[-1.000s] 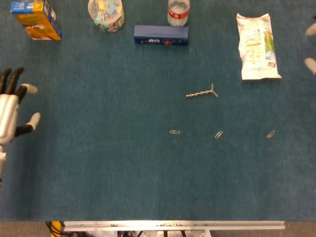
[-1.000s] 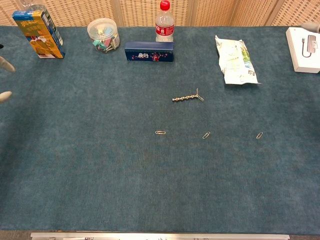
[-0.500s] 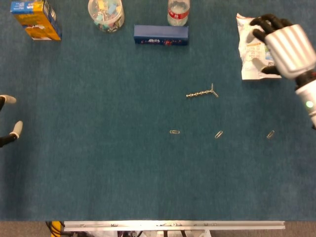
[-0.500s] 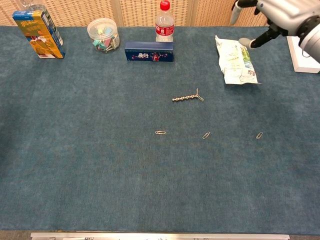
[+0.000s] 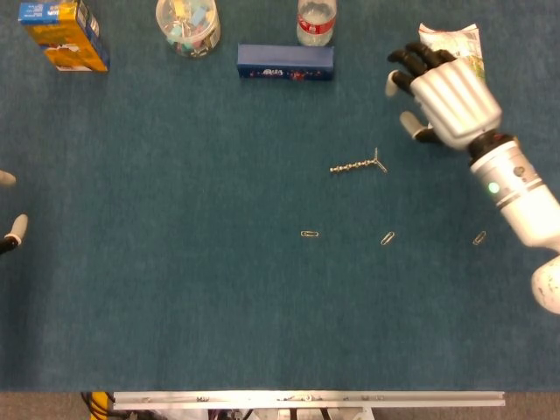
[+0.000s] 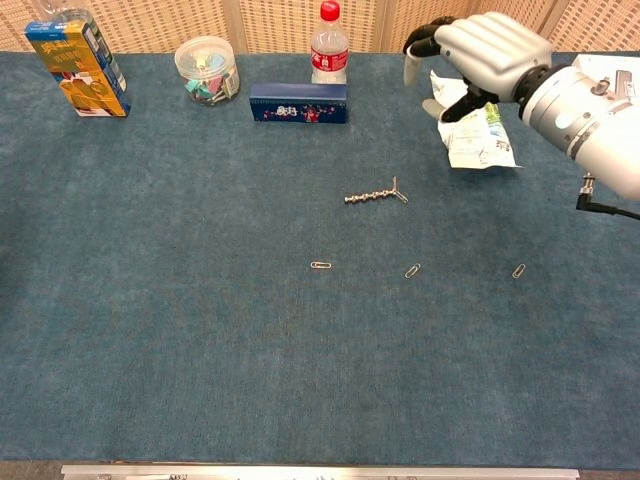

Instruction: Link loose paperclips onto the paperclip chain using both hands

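Note:
The short silver paperclip chain (image 5: 357,164) (image 6: 375,195) lies mid-table on the blue cloth. Three loose paperclips lie in a row nearer the front: left clip (image 5: 309,234) (image 6: 320,265), middle clip (image 5: 387,238) (image 6: 412,271), right clip (image 5: 479,237) (image 6: 519,270). My right hand (image 5: 442,96) (image 6: 480,50) hovers above the table, up and to the right of the chain, fingers spread and holding nothing. Of my left hand (image 5: 9,229) only two fingertips show at the far left edge of the head view, apart and with nothing between them.
Along the back stand a yellow box (image 5: 63,33), a clear jar of clips (image 5: 187,24), a dark blue box (image 5: 285,61) and a bottle (image 5: 316,22). A white snack packet (image 6: 485,135) lies partly under my right hand. The table's front edge (image 5: 306,398) runs below.
My right hand has come in from the right edge and moved left toward the chain. My left hand has drawn back off the left edge. The clips and chain have not moved.

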Robot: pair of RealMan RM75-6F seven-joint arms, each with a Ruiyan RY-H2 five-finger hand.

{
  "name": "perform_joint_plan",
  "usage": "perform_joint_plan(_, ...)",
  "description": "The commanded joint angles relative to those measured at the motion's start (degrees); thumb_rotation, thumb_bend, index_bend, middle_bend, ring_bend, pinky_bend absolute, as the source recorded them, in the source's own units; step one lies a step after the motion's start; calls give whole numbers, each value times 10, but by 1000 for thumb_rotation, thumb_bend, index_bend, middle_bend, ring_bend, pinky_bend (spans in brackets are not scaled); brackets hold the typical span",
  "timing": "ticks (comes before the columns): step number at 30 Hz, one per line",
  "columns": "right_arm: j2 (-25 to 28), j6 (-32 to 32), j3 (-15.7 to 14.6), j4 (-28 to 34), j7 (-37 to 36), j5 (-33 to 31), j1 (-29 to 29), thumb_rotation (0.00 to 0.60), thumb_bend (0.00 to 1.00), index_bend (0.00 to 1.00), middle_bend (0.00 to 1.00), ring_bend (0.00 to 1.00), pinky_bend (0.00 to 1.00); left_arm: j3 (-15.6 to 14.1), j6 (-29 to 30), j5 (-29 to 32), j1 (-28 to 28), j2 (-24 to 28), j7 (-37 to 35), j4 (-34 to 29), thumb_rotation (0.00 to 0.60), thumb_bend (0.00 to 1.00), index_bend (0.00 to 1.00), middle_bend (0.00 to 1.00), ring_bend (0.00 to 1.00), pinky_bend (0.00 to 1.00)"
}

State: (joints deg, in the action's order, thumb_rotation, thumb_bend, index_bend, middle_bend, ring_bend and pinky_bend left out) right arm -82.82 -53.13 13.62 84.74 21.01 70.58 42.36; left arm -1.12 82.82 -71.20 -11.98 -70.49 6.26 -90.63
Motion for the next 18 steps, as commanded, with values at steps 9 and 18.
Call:
perform_joint_plan(9,-36,20,-25,-7,15,5,26,600,357,422,199,130,289,23,-23,-25,2,2,-51,62,600,272,345,102,49,12)
perform_joint_plan(18,-54,48,-38,-13,14,-17,40,600,350,422,179,107,263,28,-53,-18,9,-4,-72,98,600,272,346,102,49,12)
